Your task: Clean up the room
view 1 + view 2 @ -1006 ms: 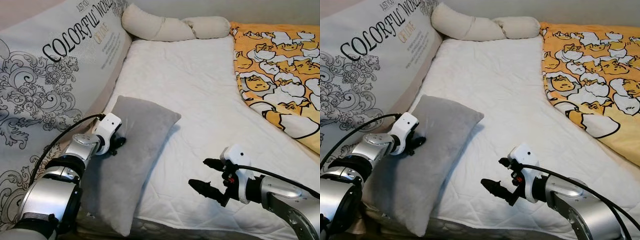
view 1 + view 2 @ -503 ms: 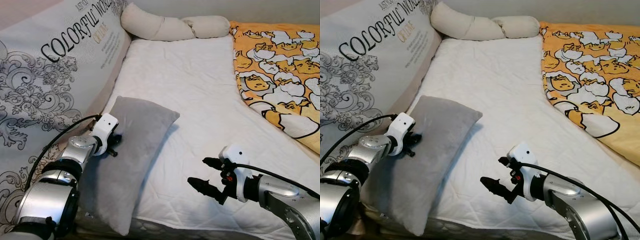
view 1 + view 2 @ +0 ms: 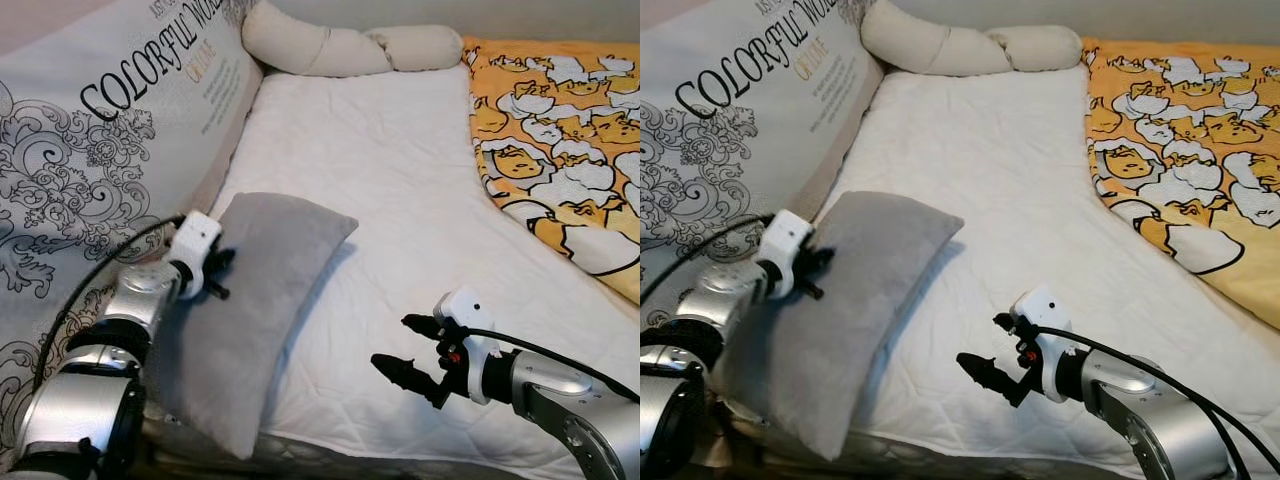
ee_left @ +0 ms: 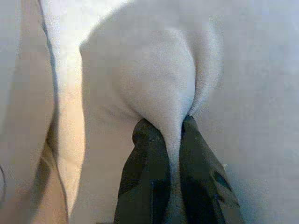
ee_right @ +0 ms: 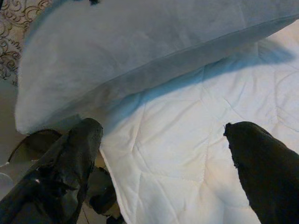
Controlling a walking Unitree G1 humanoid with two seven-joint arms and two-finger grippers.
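**Grey pillow pinched at its edge, bed half made**

Far left: a large printed cushion (image 3: 110, 130) propped upright along the bed's side, lettering and scrollwork across its cover. Just beside it, the left gripper (image 3: 215, 272), fingers closed on a fold of the grey pillow (image 3: 260, 290), the pinch plain in the left wrist view, where both black fingers (image 4: 147, 182) squeeze a ridge of fabric between them. Held at the long left edge, nearer the upper corner.

Pillow itself: lying lengthwise on the white quilted mattress (image 3: 400, 180), lower end hanging a little over the near edge of the bed, upper corner pointing toward the middle.

Handling, as a judgement: light, soft, plush cover, filling likely to slump and fold around any single hold. A pinch of cover alone likely to stretch the fabric and let the bulk sag and swing; nothing breakable, little risk of slipping on such a nap. Better taken at a corner or seam with a deep bite, or shared between both grippers at opposite ends for a level carry.

Further right: the right gripper (image 3: 415, 350), fingers spread wide and empty, hovering low over the mattress, near the pillow's lower half but apart from it.

At the head of the bed, a cream bolster (image 3: 340, 48). Far right, a yellow cartoon-print blanket (image 3: 560, 150) bunched over that side.
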